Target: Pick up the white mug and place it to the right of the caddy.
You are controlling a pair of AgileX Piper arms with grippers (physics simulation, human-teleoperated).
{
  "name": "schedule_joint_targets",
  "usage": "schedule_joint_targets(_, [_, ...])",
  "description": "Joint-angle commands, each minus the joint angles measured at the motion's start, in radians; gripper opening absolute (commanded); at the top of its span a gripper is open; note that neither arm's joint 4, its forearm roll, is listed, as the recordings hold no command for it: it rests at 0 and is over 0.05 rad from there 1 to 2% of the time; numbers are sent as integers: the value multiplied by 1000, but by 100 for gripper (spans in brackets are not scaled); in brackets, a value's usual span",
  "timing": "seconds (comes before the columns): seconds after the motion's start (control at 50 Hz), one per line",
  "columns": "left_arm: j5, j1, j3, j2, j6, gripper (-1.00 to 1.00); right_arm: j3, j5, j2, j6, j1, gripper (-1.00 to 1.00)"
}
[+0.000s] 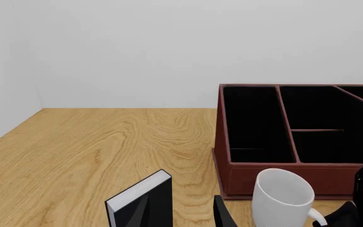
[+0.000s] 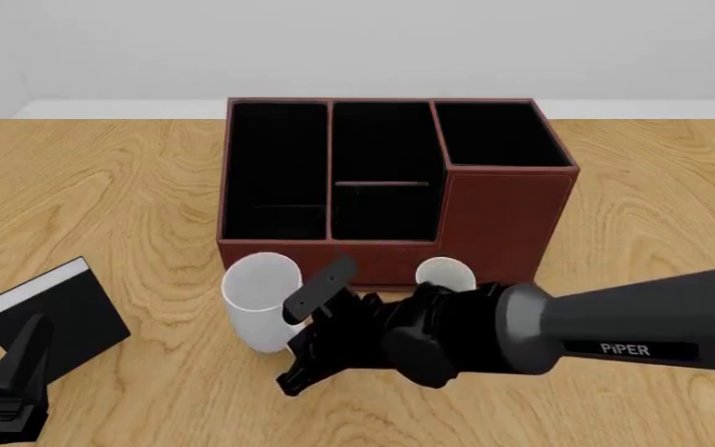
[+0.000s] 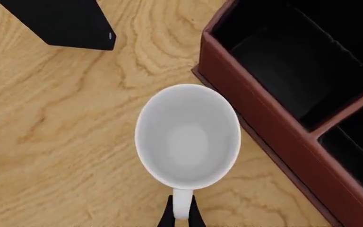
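White mug [image 2: 262,300] was held tilted above the surface [image 2: 122,205], just in front of the caddy [image 2: 506,219] near its front-left corner, handle turned toward the right gripper [image 2: 310,328]; the right arm was clearly the nearer, while the left gripper [image 2: 10,384] sat well apart by the black book [image 2: 53,312]. In the right wrist view the right fingers [image 3: 166,216] were nearly pressed together, pinching the mug's handle [image 3: 181,204] from both sides, mouth of the mug open upward. Left fingers appeared spread and held nothing.
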Motion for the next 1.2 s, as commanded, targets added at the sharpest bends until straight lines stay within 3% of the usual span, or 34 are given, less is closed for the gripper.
schedule_joint_targets(0.02, [0,0,0,0,0,100,3,8,-30,-25,-4,-100])
schedule_joint_targets(0.4, [0,0,0,0,0,100,28,27,-97,-113,-22,-100])
schedule_joint_targets(0.66, [0,0,0,0,0,100,38,48,-157,-144,-30,-100])
schedule_joint_targets(1.2, [0,0,0,0,0,100,86,124,-375,-241,-84,-100])
